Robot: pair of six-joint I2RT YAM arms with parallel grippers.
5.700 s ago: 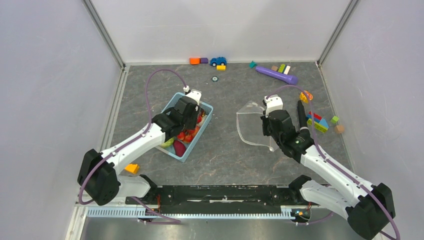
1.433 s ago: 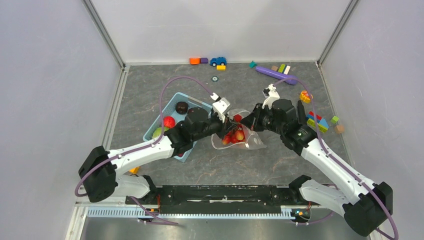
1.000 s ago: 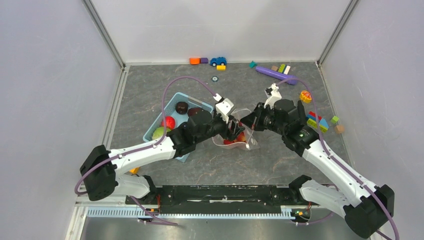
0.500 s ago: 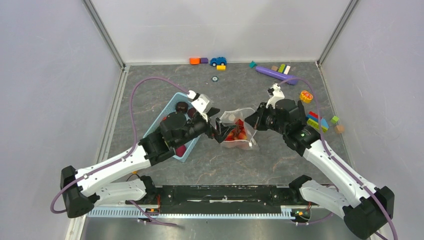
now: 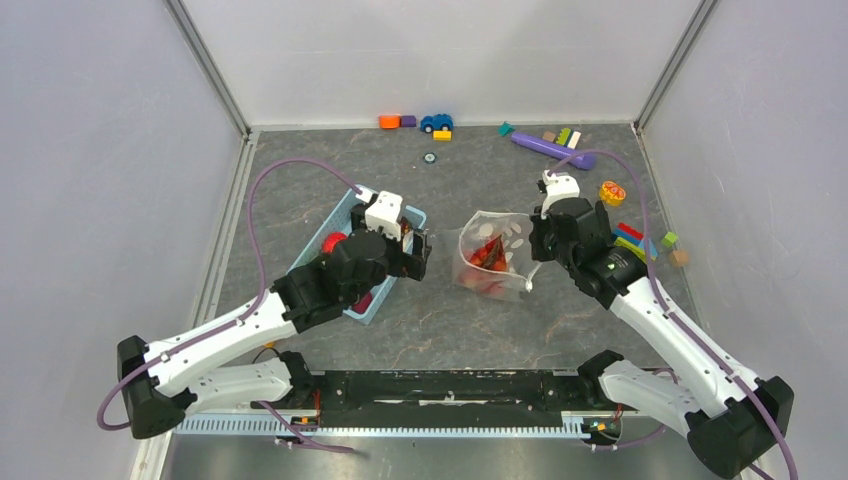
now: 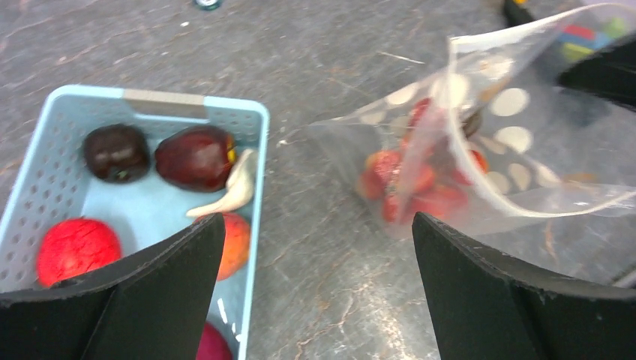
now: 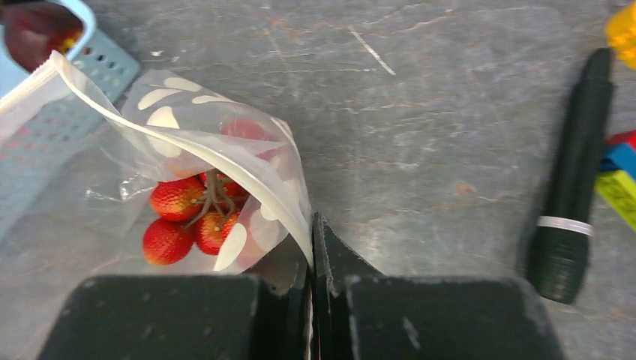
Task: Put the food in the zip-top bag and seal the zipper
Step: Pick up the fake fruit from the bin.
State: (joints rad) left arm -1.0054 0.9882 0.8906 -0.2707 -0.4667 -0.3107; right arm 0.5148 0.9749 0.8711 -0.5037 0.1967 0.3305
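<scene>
The clear white-dotted zip-top bag (image 5: 495, 240) stands with its mouth gaping upward and toward the right. Red strawberry-like food (image 7: 184, 214) lies inside it. My right gripper (image 7: 311, 259) is shut on the bag's rim, where the zipper strip (image 7: 298, 223) runs; no slider tab shows. In the top view the right gripper (image 5: 533, 262) sits at the bag's right side. My left gripper (image 6: 319, 289) hangs open and empty over bare floor between the bag (image 6: 510, 150) and the light blue basket (image 6: 161, 103). More food is in the basket: two dark maroon pieces (image 6: 195, 156), a red one (image 6: 79, 247) and an orange one (image 6: 232, 240).
A black marker (image 7: 574, 187) lies right of the bag. Coloured blocks (image 5: 635, 245) sit by the right wall. A purple tube (image 5: 552, 150), a toy car (image 5: 436, 122) and more blocks line the back wall. White walls close in three sides.
My left gripper has drawn back from the bag's mouth toward the basket and opened wide. The bag with the red food stays pinched in the right gripper and has swung more upright.
</scene>
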